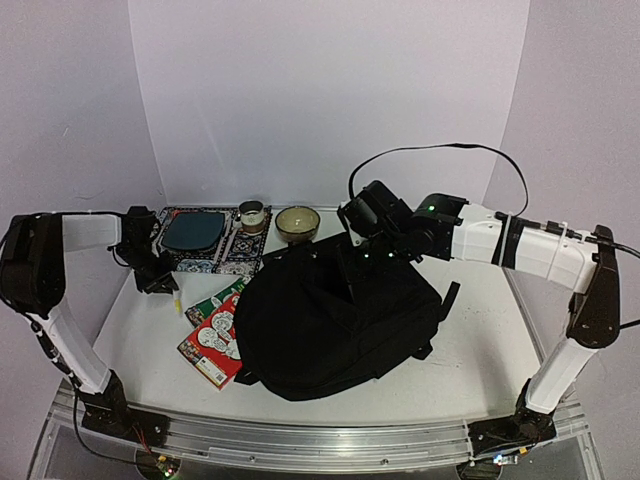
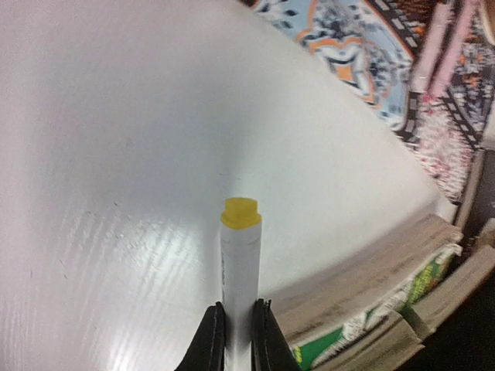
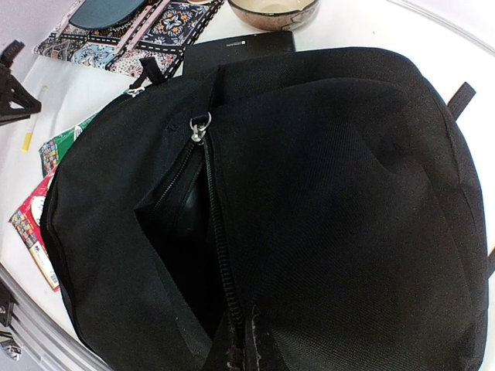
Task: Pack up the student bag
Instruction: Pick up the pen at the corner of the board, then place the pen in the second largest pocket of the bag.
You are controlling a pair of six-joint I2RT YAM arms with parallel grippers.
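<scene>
White tabletop under pale lilac walls is your workspace. The student bag lies at its middle, between the two arms, and is by far the biggest thing there. A stack of colourful books lies against its left side, with the bag hiding their inner edge. A patterned mat, a bowl and a cup sit along the far side.

Your left gripper is clamped on a white marker with a yellow cap, held low over bare table just beside the books. Your right gripper is at the bag's zip line. Its tips look close together against the black fabric, but you cannot tell whether they pinch it.

The step in hand looks like getting the marker into the bag. Have the mouth held wide first. Carry the marker above the books rather than across them. Bring it in cap-first along the zip, and release only once it is well inside, so it cannot roll off the rounded fabric.

Only the right wrist view shows the gaping mouth and the zip pull at its far end; from above, the bag reads as one closed black mass. Only the left wrist view confirms the grip on the marker's barrel. The overhead view gives you just a small yellow tip.
</scene>
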